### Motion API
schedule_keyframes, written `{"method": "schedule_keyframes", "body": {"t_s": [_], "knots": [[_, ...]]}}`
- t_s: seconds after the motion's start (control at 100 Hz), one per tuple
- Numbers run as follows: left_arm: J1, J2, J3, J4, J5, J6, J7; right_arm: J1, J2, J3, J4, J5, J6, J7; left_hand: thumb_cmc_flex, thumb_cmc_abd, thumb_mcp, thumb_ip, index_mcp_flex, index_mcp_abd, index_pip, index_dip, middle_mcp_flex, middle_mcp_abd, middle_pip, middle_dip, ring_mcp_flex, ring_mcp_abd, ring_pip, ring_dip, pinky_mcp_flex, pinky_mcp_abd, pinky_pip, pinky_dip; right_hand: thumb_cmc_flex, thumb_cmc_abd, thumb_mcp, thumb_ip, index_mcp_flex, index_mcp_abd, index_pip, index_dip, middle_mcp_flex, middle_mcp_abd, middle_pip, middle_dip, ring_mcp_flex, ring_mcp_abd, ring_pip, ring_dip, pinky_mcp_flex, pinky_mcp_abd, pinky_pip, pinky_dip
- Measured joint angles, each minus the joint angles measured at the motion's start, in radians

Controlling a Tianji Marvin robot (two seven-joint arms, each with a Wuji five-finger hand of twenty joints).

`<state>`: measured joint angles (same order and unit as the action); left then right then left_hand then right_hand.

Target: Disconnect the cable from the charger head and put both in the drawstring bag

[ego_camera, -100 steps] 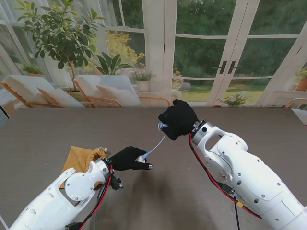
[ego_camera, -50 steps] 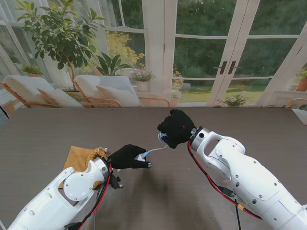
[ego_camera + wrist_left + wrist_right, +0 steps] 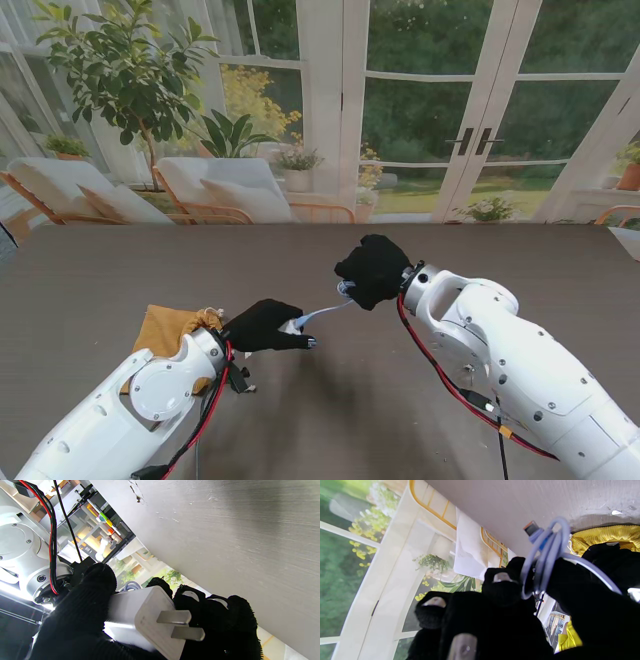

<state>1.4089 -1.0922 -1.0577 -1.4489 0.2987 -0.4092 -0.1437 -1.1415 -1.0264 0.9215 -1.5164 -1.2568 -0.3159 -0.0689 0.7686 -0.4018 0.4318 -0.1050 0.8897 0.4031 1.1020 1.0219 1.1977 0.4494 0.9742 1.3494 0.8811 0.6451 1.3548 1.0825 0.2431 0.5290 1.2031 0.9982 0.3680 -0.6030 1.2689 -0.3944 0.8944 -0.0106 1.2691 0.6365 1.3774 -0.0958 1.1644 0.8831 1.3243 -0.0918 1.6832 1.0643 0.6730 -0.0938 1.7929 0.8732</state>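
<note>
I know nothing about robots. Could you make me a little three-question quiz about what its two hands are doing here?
1. True or false: the left hand holds the white charger head.
2. What does the right hand grip? A) the bundled cable B) the drawstring bag C) nothing
3. Fill in: the yellow bag lies on the table to the robot's ____.

Key: 1 true. 2 A. 3 left.

Matt white plastic charger head (image 3: 140, 615) with metal prongs, glossy cable (image 3: 545, 552), knitted black gloves, brushed table (image 3: 237, 542)
</note>
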Motion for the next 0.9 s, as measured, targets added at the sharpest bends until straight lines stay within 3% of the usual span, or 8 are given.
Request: {"method": "schedule_keyframes", "body": {"t_s": [0.05, 0.19, 0.35, 0.63, 0.81, 0.9], "knots": [[0.000, 0.000, 0.000, 0.000, 0.000, -0.001, 0.002, -0.003, 0.000, 0.000, -0.003, -0.001, 0.009, 0.000, 0.000, 0.001, 0.000, 0.000, 0.000, 0.001, -0.002, 0.000, -0.001, -0.001, 0.002, 0.004, 0.000, 0.000, 0.000, 0.000, -0.001, 0.000, 0.000, 0.000, 0.008, -0.010, -0.020, 0.065, -0.002, 0.006, 0.001, -0.007, 0.000, -0.001, 0.011, 0.000, 0.000, 0.000, 0.006, 0.000, 0.000, 0.000, 0.008, 0.000], [0.000, 0.000, -0.002, -0.001, 0.003, -0.005, 0.004, -0.002, 0.002, -0.013, 0.000, -0.016, 0.025, -0.021, 0.000, 0.003, 0.000, 0.000, 0.000, 0.003, -0.009, -0.001, -0.003, -0.004, 0.009, 0.029, -0.001, 0.000, 0.000, 0.000, -0.001, 0.000, 0.000, 0.000, 0.006, -0.084, -0.008, 0.147, 0.027, -0.013, 0.005, -0.024, 0.000, -0.009, 0.043, 0.000, 0.000, -0.008, 0.019, 0.000, 0.000, -0.006, 0.024, 0.000], [0.007, -0.001, -0.012, -0.009, 0.014, -0.008, 0.011, 0.003, 0.004, -0.031, 0.006, -0.058, 0.055, -0.032, 0.000, 0.007, 0.000, 0.000, 0.000, 0.011, -0.021, -0.005, -0.003, -0.005, 0.009, 0.029, -0.002, 0.000, 0.000, 0.000, -0.004, 0.000, 0.000, 0.000, -0.019, -0.105, 0.028, 0.157, 0.043, -0.036, 0.005, -0.021, 0.000, -0.018, 0.056, 0.000, 0.000, -0.016, 0.023, 0.000, 0.000, -0.017, 0.025, 0.001], [0.015, -0.001, -0.019, -0.019, 0.020, -0.009, 0.019, 0.015, 0.015, -0.054, 0.007, -0.182, 0.116, -0.083, -0.003, 0.015, 0.000, 0.000, 0.000, 0.015, -0.034, -0.011, -0.005, -0.005, 0.009, 0.029, -0.002, 0.000, -0.003, 0.000, -0.006, 0.000, 0.000, 0.000, -0.132, -0.106, 0.077, 0.206, 0.075, -0.128, 0.015, 0.013, 0.000, -0.054, 0.085, 0.000, 0.000, -0.050, 0.030, 0.006, 0.000, -0.058, 0.025, 0.001], [0.018, -0.001, -0.022, -0.029, 0.020, -0.006, 0.018, 0.015, 0.018, -0.057, 0.006, -0.214, 0.166, -0.087, -0.004, 0.018, 0.000, 0.000, 0.000, 0.016, -0.044, -0.012, -0.006, -0.005, 0.009, 0.029, -0.002, -0.001, -0.003, 0.000, -0.006, 0.000, 0.000, 0.000, -0.169, -0.106, 0.098, 0.208, 0.092, -0.152, 0.016, 0.024, 0.000, -0.054, 0.087, 0.000, 0.000, -0.050, 0.032, 0.016, 0.000, -0.058, 0.026, 0.001], [0.023, -0.001, -0.027, -0.036, 0.025, -0.002, 0.016, 0.016, 0.019, -0.058, 0.007, -0.219, 0.173, -0.086, 0.001, 0.089, 0.022, -0.001, 0.001, 0.015, -0.046, -0.014, -0.007, -0.005, 0.009, 0.029, -0.002, -0.002, -0.003, 0.000, -0.006, 0.000, 0.000, 0.000, -0.169, -0.117, 0.099, 0.227, 0.110, -0.161, 0.016, 0.025, 0.001, -0.054, 0.095, 0.000, 0.000, -0.050, 0.036, 0.019, 0.000, -0.058, 0.026, 0.001]]}}
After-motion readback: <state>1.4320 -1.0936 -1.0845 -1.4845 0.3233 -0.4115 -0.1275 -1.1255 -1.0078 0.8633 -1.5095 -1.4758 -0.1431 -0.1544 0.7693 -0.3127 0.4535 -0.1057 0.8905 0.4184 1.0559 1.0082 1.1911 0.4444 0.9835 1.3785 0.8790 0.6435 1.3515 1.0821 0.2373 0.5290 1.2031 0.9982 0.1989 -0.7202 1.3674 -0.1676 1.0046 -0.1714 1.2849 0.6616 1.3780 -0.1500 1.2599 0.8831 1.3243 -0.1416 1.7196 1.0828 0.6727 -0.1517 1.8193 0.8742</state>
